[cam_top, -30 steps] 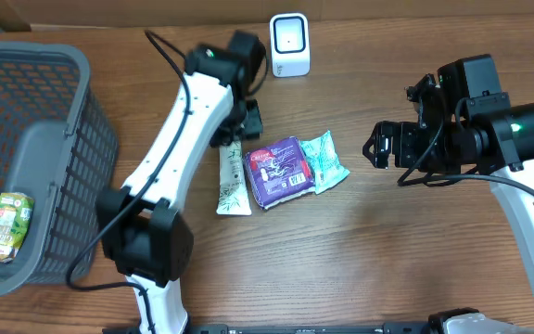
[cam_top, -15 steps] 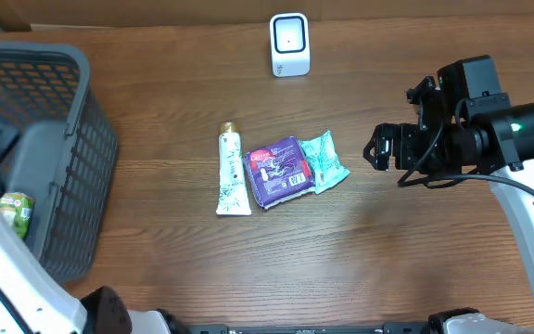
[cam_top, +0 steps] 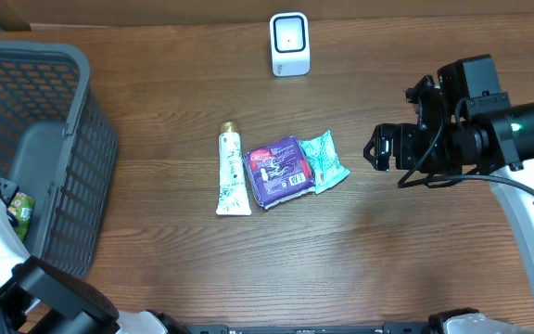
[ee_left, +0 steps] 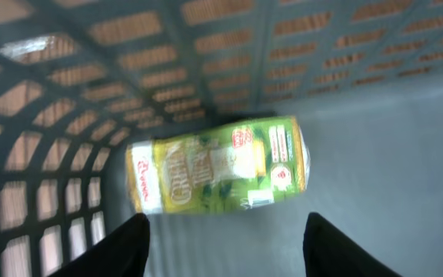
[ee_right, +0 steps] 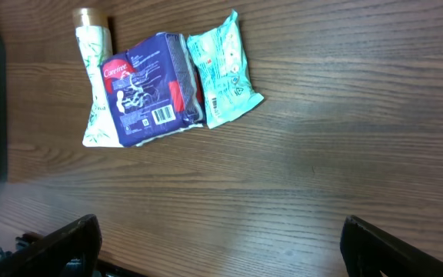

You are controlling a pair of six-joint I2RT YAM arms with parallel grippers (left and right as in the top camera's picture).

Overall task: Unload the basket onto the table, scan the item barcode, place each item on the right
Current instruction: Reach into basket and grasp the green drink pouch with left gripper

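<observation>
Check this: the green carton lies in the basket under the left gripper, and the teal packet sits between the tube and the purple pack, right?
Not quite. The overhead view shows the purple pack sits between the tube and the teal packet. The green carton does lie in the basket under the left gripper.

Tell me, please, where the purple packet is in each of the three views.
Overhead: the purple packet lies mid-table, between the white tube and the teal packet.
Right wrist: upper left, with the same two neighbours.
Left wrist: not in it; only the basket and a green carton.
Shared landmark: the white tube, right beside the packet in the overhead and right wrist views.
</observation>
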